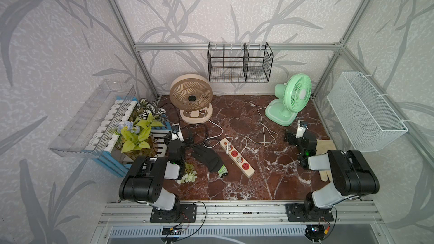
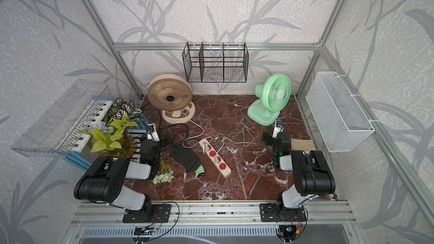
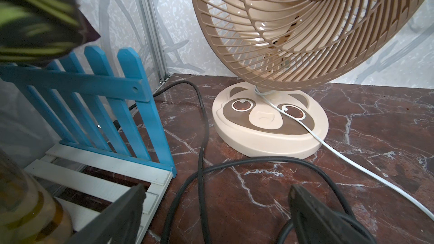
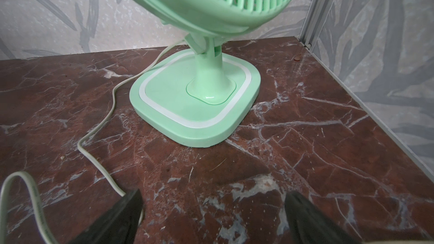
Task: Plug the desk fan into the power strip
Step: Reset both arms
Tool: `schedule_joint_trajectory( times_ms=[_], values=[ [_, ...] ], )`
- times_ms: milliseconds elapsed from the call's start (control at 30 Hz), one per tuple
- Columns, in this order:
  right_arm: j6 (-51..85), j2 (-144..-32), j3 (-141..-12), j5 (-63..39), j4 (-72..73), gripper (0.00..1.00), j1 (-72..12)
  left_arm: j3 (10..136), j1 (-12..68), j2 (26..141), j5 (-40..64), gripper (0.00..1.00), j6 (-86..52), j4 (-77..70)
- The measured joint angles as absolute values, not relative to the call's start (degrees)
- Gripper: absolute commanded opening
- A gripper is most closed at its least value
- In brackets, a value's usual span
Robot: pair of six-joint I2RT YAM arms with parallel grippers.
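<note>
1. At the far left, a clear plastic bin (image 1: 89, 118) sits beyond the edge of the surface (image 1: 270, 184). Beside it, a blue-and-white picket crate (image 1: 109, 163) holds leafy plants (image 1: 136, 134).
2. The left claw (image 3: 217, 192) hovers just right of the crate and faces the beige fan. Its jaws are spread wide with nothing between them. A looped black cord (image 3: 270, 159) lies on the marble under it.
3. The beige fan (image 1: 191, 97) stands upright at the back left. A white cord (image 3: 352, 161) runs from its raccoon-faced base toward the middle.
4. A black glove (image 1: 207, 158) lies just left of the power strip, with white artificial flowers (image 1: 187, 177) nearer the left arm.
5. The power strip (image 1: 236, 156) lies flat and slantwise in the middle of the surface, between the two arms and well apart from both claws. In both top views two of its sockets show red. The other two look covered by white plugs, and I cannot tell for sure which fan each belongs to.
6. A black wire basket (image 1: 239, 66) hangs on the back rail.
7. The green fan (image 1: 293, 95) stands upright at the back right. A pale cord (image 4: 37, 201) trails from it toward the middle.
8. The right claw (image 4: 213, 197) sits low in front of the green fan's square base, jaws wide and empty. The pale cord passes beside one finger.
9. A cream glove (image 1: 325, 145) lies by the right arm, and a white mesh basket (image 1: 366, 113) hangs on the right frame.
</note>
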State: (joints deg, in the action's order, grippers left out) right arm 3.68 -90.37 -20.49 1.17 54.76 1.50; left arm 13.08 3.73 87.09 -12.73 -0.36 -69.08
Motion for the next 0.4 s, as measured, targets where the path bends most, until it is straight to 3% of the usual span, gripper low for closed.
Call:
schedule_joint_trajectory(
  times_ms=[400],
  values=[
    [3.27,-90.37,-20.51,0.95,54.68,0.99,1.5,13.08,3.73,87.09,-12.32,1.0,-0.36,-69.1]
  ],
)
